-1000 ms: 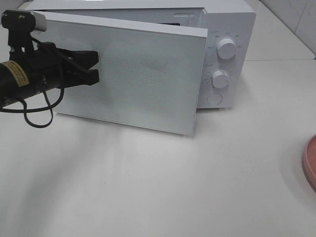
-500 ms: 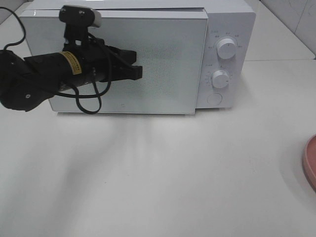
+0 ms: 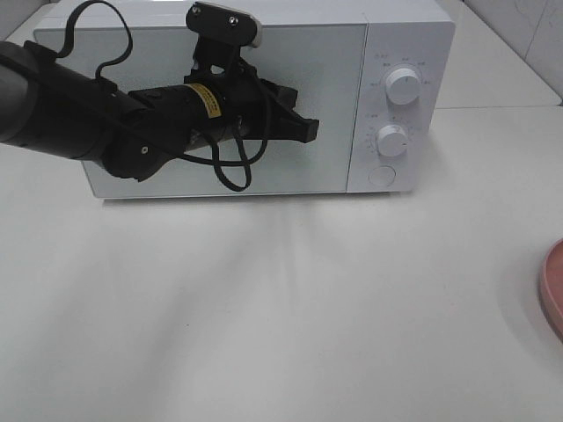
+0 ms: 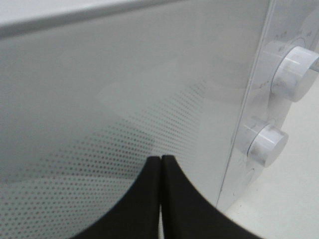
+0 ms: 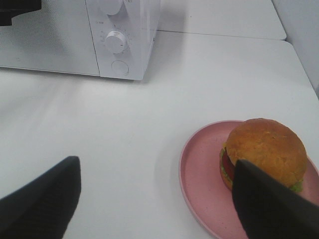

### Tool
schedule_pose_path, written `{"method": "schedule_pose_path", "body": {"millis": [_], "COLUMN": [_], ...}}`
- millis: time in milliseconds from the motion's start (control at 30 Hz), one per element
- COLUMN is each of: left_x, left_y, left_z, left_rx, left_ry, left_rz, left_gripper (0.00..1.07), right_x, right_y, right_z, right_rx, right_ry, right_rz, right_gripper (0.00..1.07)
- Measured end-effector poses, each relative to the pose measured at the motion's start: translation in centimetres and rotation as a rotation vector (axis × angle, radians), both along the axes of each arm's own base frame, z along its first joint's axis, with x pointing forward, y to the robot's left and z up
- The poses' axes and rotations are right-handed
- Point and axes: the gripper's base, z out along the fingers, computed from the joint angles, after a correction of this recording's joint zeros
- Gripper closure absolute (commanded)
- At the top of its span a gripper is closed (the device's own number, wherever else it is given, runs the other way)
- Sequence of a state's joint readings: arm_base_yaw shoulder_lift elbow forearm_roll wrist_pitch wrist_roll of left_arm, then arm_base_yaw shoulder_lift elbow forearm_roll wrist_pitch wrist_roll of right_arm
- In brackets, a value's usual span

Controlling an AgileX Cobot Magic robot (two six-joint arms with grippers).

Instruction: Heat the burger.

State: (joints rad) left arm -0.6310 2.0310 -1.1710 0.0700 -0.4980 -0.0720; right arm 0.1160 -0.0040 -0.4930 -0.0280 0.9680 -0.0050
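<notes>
Your left gripper is closed with nothing between its fingers, the two black tips pressed together right in front of the microwave door, which sits flush with the body; the two knobs, upper and lower, lie just right of the tips, with a round button below them. Your right gripper stands wide open and holds nothing; it hovers over the white table on the right side. The burger sits on the pink plate at the near right, well apart from the microwave; one right finger overlaps the plate's near edge in the wrist view.
</notes>
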Motion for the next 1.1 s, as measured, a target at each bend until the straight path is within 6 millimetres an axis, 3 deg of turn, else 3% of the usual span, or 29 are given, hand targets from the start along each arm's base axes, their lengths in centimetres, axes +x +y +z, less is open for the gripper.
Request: {"method": "schedule_pose_path", "body": {"millis": [267,367,400,433,467,500,533,567,600,800,1100], "left_x": [-0.7,-1.6,-2.0,-3.2,-3.2,-3.9,-3.9,-5.0,-6.1,-7.9,-11.9], "left_y": [-0.1,-0.8,-1.1,-2.0,-2.0,-2.4,-2.4,-3.1,-3.6,-2.9,0.4], "left_z": [0.4,2.1,2.5,2.9,2.9,2.8,2.8,2.6,2.1,1.8,4.4], "left_rx": [0.015,-0.012,-0.010,0.016,0.016,0.040,0.040,0.088,0.140,0.277,0.540], "left_ry": [0.165,0.209,0.222,0.257,0.257,0.283,0.283,0.328,0.383,0.546,0.831], "left_rz": [0.079,0.076,0.066,0.030,0.030,0.009,0.009,-0.028,-0.058,-0.088,-0.137], "left_gripper": [1.05,1.02,0.88,0.61,0.61,0.41,0.41,0.06,0.05,0.07,0.07], "right_x": [0.0,0.0,0.0,0.0,0.0,0.0,0.0,0.0,0.0,0.0,0.0], "right_y": [0.0,0.0,0.0,0.0,0.0,0.0,0.0,0.0,0.0,0.0,0.0], "right_z": [0.0,0.0,0.0,0.0,0.0,0.0,0.0,0.0,0.0,0.0,0.0], "right_rx": [0.000,0.000,0.000,0.000,0.000,0.000,0.000,0.000,0.000,0.000,0.000], "right_ry": [0.000,0.000,0.000,0.000,0.000,0.000,0.000,0.000,0.000,0.000,0.000], "right_rz": [0.000,0.000,0.000,0.000,0.000,0.000,0.000,0.000,0.000,0.000,0.000], "right_gripper": [0.33,0.33,0.33,0.33,0.33,0.33,0.33,0.33,0.33,0.33,0.33]}}
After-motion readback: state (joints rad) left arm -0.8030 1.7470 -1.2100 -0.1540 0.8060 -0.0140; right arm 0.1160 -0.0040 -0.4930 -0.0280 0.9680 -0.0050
